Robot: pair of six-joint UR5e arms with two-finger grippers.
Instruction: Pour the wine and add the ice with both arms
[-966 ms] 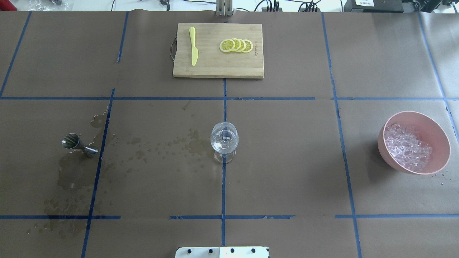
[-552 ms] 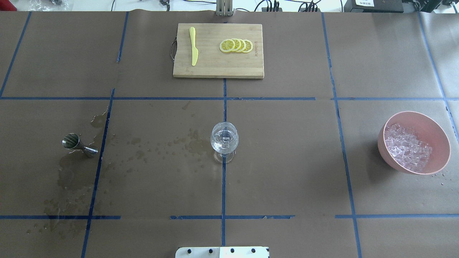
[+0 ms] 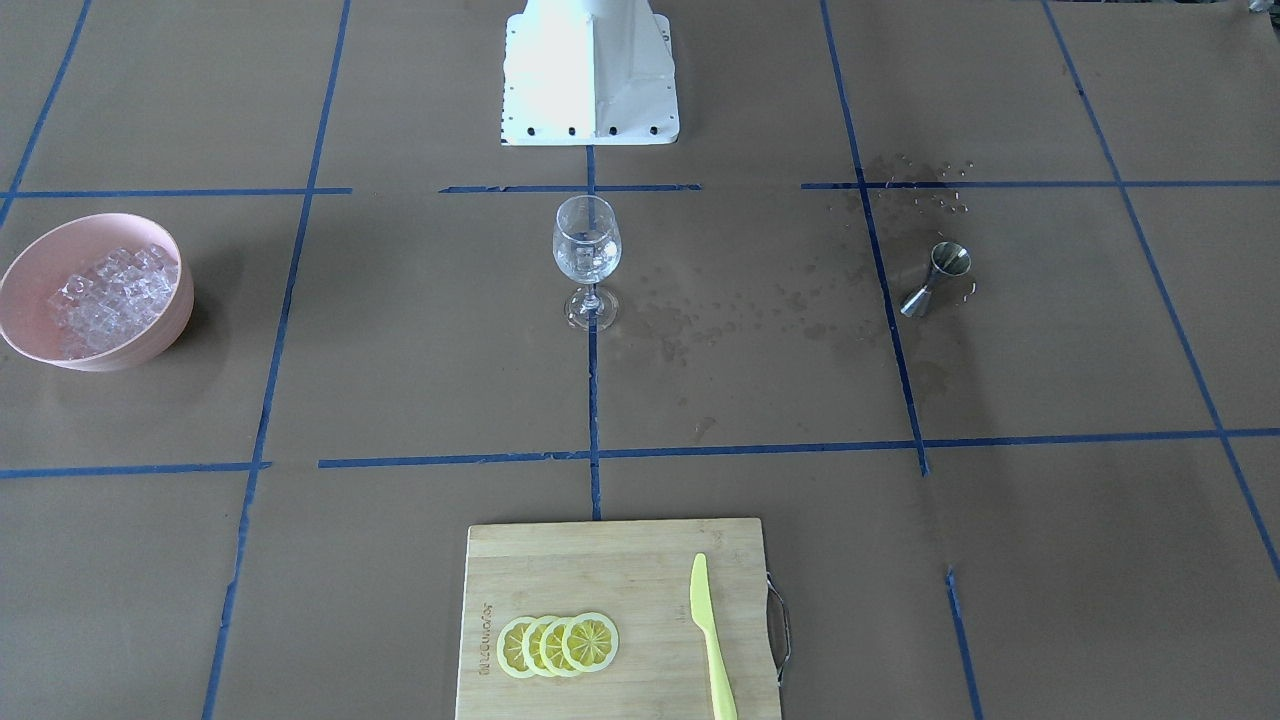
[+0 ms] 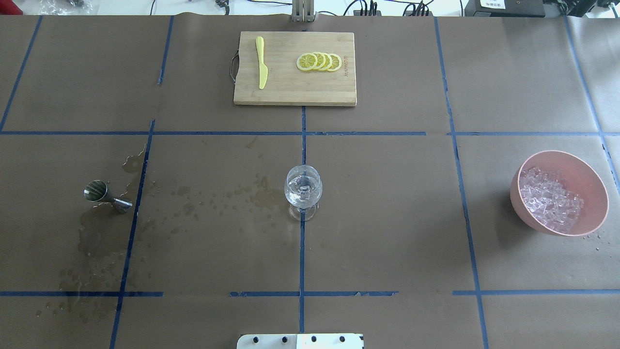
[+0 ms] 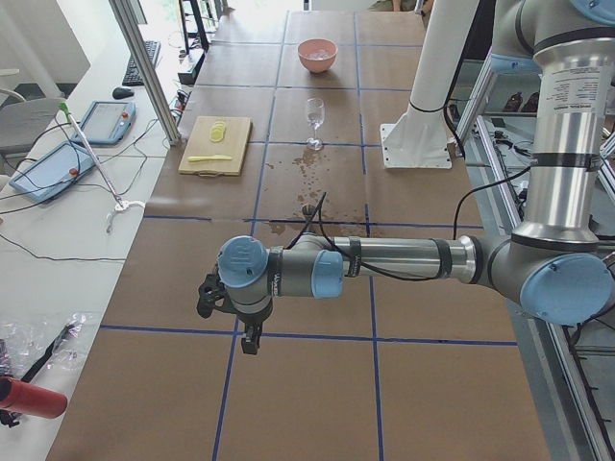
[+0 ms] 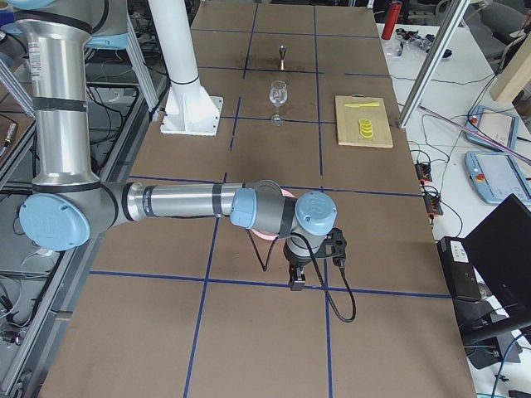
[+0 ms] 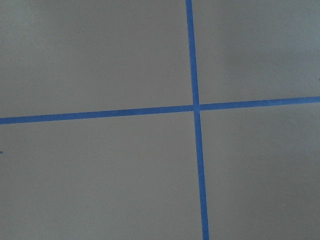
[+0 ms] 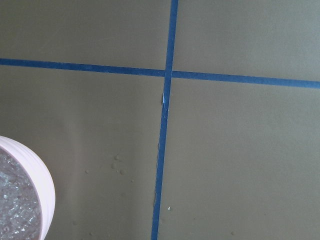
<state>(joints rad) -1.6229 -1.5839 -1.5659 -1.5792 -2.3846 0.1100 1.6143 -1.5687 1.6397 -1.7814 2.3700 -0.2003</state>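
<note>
Though left pincer [image 5: 250,338] and right pincer [image 6: 296,278] hang over opposite surface [image 4: 387,218] ends, cannot tell whether open or closed. Jigger [image 4: 106,196] left, beside stains [image 4: 97,242]; glass [image 4: 303,186] centre; ice [image 4: 550,203] heaped in bowl [image 4: 595,194], right.

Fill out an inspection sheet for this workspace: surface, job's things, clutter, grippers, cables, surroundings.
Surface: table under brown paper with a blue tape grid; wet stains around the jigger and toward the glass.
Job's things: jigger upright, contents cannot be told; ice heaped in the pink bowl; stemmed glass upright at centre, seemingly a few cubes inside.
Clutter: cutting board with lemon slices and yellow knife.
Grippers: left gripper and right gripper hang over the table, away from the glass; open or shut cannot be told.
Cables: black cable looped off the right wrist.
Surroundings: teach pendants on a side bench.
</note>
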